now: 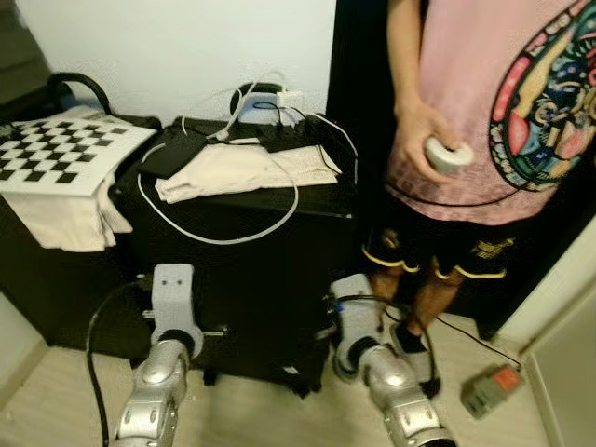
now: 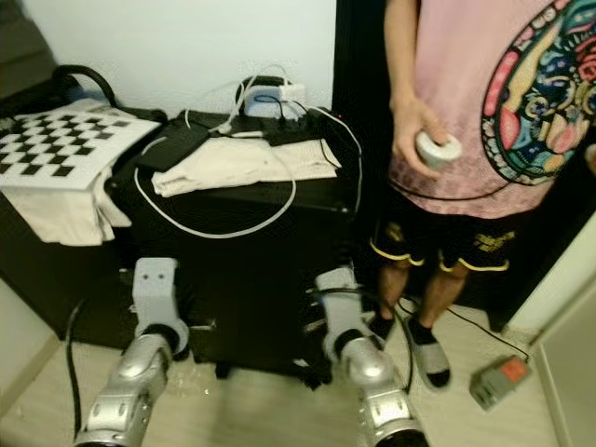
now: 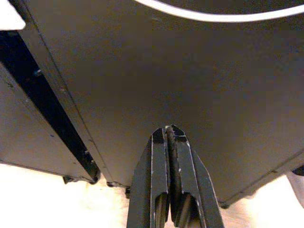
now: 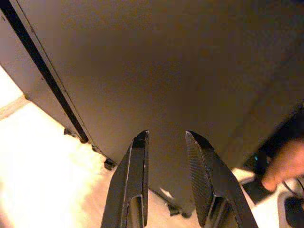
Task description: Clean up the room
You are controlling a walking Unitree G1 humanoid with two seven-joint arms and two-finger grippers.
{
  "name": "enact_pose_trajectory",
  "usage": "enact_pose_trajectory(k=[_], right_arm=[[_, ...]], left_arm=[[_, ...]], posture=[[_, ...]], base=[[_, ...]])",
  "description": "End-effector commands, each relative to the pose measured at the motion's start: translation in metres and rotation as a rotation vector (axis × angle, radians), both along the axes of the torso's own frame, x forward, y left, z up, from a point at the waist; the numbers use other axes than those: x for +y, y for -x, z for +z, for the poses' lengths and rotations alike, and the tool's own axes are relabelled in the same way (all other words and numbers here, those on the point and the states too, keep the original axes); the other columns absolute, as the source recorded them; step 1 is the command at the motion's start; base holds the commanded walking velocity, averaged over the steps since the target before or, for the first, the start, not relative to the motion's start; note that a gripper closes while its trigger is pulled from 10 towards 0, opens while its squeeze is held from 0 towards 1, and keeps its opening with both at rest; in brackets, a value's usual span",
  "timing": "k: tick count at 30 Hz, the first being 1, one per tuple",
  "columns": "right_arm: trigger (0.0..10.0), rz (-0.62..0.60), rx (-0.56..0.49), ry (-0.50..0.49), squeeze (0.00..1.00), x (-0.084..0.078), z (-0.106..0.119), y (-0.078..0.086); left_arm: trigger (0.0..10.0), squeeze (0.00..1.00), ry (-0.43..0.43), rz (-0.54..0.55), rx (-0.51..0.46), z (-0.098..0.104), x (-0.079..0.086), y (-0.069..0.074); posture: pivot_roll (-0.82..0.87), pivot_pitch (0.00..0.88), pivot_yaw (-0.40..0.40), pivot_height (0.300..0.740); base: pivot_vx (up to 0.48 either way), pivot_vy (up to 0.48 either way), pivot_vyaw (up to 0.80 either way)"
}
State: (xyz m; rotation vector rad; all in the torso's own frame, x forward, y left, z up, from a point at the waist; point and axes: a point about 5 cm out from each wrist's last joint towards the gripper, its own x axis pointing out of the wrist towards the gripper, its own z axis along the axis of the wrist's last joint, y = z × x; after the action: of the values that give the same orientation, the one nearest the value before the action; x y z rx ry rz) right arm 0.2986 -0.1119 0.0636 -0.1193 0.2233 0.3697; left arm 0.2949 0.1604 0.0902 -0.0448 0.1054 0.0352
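Observation:
A folded beige cloth (image 1: 242,168) lies on top of a black cabinet (image 1: 251,279), with a white cable (image 1: 223,237) looped around it and hanging over the front edge. Beside the cloth is a flat black pouch (image 1: 172,154), and chargers and plugs (image 1: 265,104) are bunched at the back. Both silver arms are held low in front of the cabinet. My left gripper (image 3: 168,129) is shut with nothing in it and points at the cabinet's dark front (image 3: 199,71). My right gripper (image 4: 167,135) is open and empty, facing the same front near the floor.
A person (image 1: 484,102) in a pink shirt stands close on the right, holding a white roll (image 1: 447,154). A checkerboard sheet (image 1: 65,149) over white fabric lies on a lower black unit at left. A grey and orange box (image 1: 492,386) and a cable lie on the floor at right.

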Motion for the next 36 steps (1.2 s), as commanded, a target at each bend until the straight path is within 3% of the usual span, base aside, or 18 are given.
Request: enact_pose_trajectory(k=[1, 29, 36], right_arm=[[10.0, 0.001, 0.013, -0.005, 0.00, -0.001, -0.003, 0.002], [10.0, 0.035, 0.009, -0.013, 0.00, 0.001, 0.001, 0.002], [10.0, 0.017, 0.024, -0.047, 0.00, 0.002, -0.001, 0.002]], left_arm=[[10.0, 0.00, 0.004, 0.002, 0.019, -0.004, 0.000, 0.003], [10.0, 0.00, -0.004, 0.028, 0.023, -0.005, 0.006, 0.004], [10.0, 0.00, -0.026, 0.051, 0.039, -0.009, 0.012, 0.006]], posture=[[-0.06, 0.082, -0.001, 0.740], [-0.06, 0.080, -0.005, 0.740], [-0.06, 0.084, -0.003, 0.740]], base=[[0.364, 0.000, 0.80], [0.356, 0.000, 0.80], [0.085, 0.000, 0.11]])
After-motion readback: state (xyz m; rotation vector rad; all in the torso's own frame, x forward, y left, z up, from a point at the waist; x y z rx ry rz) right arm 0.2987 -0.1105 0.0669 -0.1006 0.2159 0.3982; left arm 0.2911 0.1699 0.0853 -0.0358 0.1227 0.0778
